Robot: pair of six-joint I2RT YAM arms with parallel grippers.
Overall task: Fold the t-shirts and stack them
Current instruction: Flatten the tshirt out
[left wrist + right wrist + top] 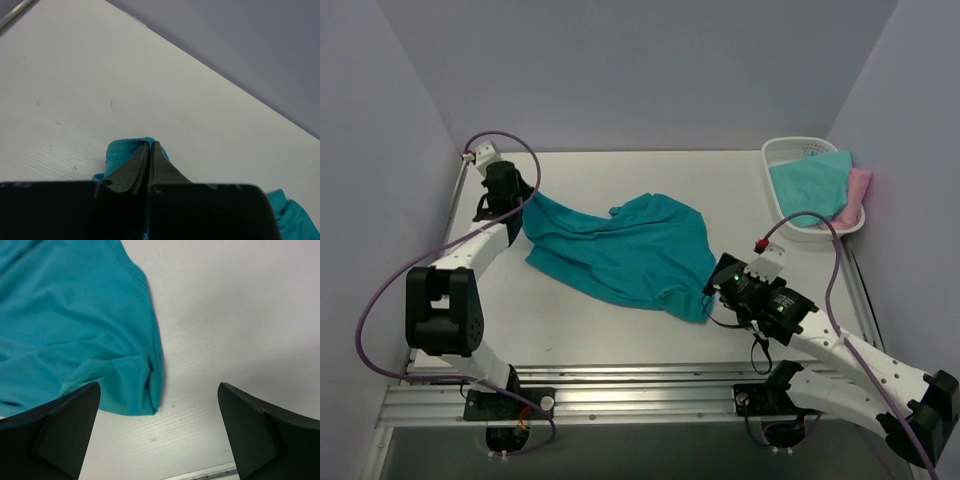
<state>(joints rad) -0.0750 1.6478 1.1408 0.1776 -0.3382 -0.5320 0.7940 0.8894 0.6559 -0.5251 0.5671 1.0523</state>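
"Well, where is the deep teal soft-cloth t-shirt (620,250) lying?"

"Crumpled across the middle of the white worktop (580,330), running from the far left down to the near right. It is not folded."

"And the left hand (517,205)?"

"It sits at the shirt's far-left corner. In the left wrist view the left hand (150,146) is pressed closed, with a small bunch of the teal cloth (122,152) pinched at the tips and the bare worktop (100,75) beyond it."

"What about the right hand (713,285)?"

"It is at the shirt's near-right corner. Its own camera shows the right hand (157,387) spread wide, its 2 black fingers (60,430) far apart. The hemmed corner of the teal shirt (65,315) lies flat on the worktop (225,305) between them, nearer the left finger. Nothing is held there."

"Are the other 2 shirts out?"

"No. A lighter aqua cloth t-shirt (810,180) lies in the white slotted plastic basket (780,150) at the far right corner, and a pale pink cloth t-shirt (860,190) shows under it, hanging over the basket's right rim. Both are well apart from the teal one."
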